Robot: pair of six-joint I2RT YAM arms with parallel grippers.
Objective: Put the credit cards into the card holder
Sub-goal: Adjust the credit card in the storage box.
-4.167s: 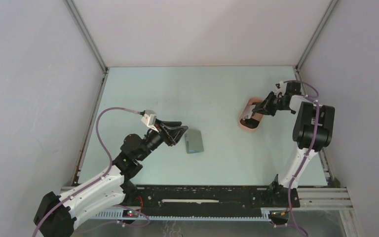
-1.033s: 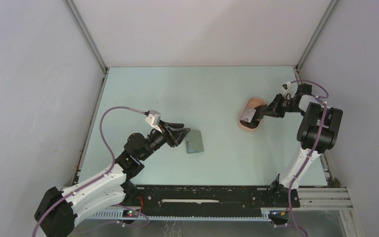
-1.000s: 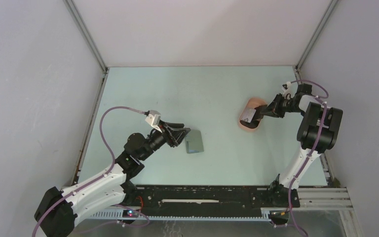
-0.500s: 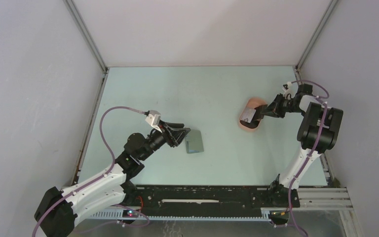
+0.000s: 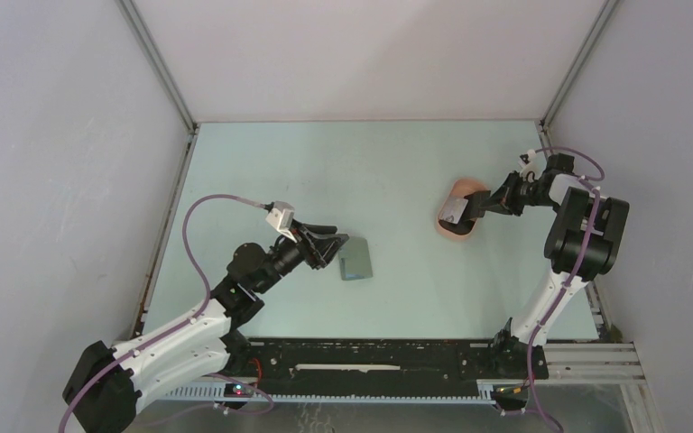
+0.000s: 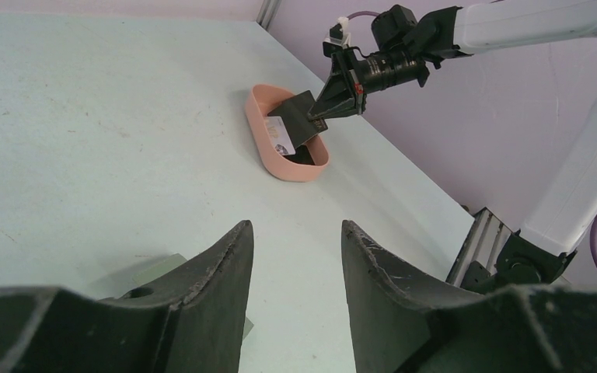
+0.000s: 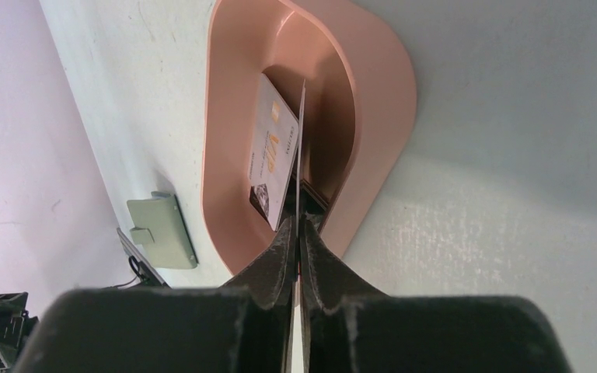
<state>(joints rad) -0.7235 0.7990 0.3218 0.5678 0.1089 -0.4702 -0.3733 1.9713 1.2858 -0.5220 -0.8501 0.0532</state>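
My right gripper (image 7: pixel 296 221) is shut on the edge of a credit card (image 7: pixel 301 132) that I see edge-on, reaching over the salmon-pink tray (image 7: pixel 381 101). In the left wrist view that held card (image 6: pixel 299 116) looks dark and sits tilted above the tray (image 6: pixel 260 132). Another card (image 7: pixel 274 148), pale with gold print, leans inside the tray. The grey-green card holder (image 5: pixel 355 262) lies closed on the table. My left gripper (image 5: pixel 329 245) is open just left of it, with nothing between its fingers (image 6: pixel 225 256). The left finger half hides the holder (image 6: pixel 163 268).
The tray (image 5: pixel 440 225) stands at the right of the pale green table, near the right arm (image 5: pixel 582 225). Grey walls with metal corner posts enclose three sides. The black base rail (image 5: pixel 370 365) runs along the near edge.
The right jaws are still shut on the card over the tray, and the wrist has shifted slightly. The left arm and the card holder have not moved.
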